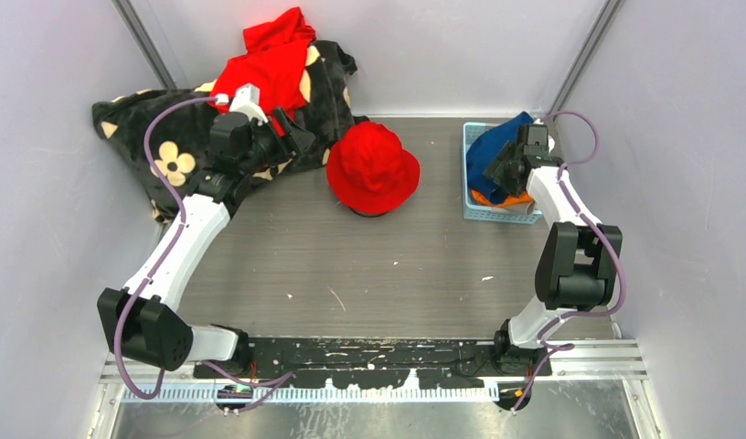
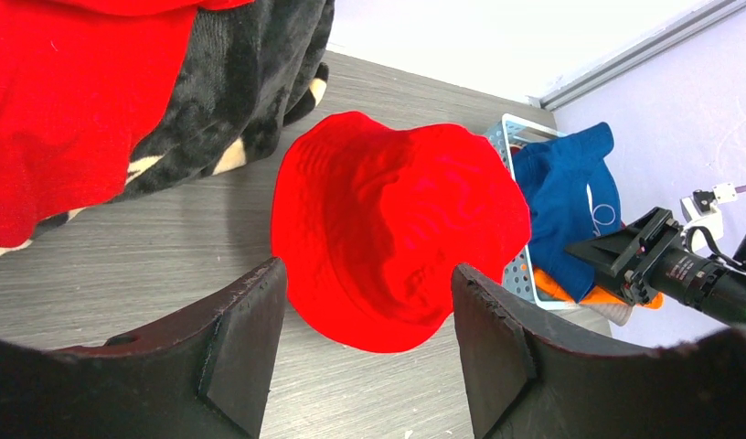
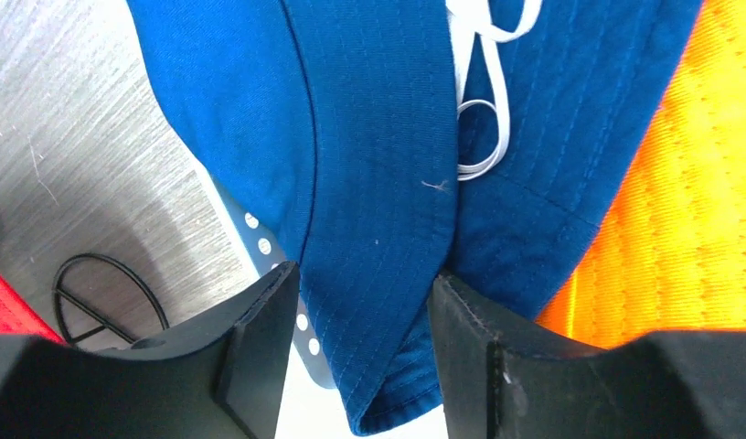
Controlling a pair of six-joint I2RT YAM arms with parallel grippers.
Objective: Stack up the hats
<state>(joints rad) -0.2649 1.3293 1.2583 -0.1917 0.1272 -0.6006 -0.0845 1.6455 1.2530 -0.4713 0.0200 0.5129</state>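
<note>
Bench (image 1: 369,283): grey wood-grain top; both arms are bolted at its near edge.
Basket (image 1: 500,217): pale blue, perforated, on the bench at the far right.
Orange hat (image 3: 680,201): in the basket, under the blue hat; only its near edge shows from above.
Blue hat (image 3: 369,137): on top of the orange hat in the basket, crumpled, with its brim rising past the basket's far rim. A white cord (image 3: 484,119) lies looped on its fabric.
Right claw (image 3: 365,274): lowered over the basket, part-way closed. A fold of the blue hat's brim lies in the gap between its fingers.
Red hat (image 1: 373,166): on the bench at mid-far, crown up and brim spread, between the blanket and the basket. It is well apart from the basket and just beside the blanket's edge.
Left claw (image 2: 368,268): spread wide and holding nothing. It hangs above the blanket's right edge, pointing towards the red hat, clear of it.
Black blanket (image 1: 159,137): cream flowers on it, heaped at the far left corner.
Red garment (image 1: 269,64): bright red, crumpled, draped over the blanket's far part.
</note>
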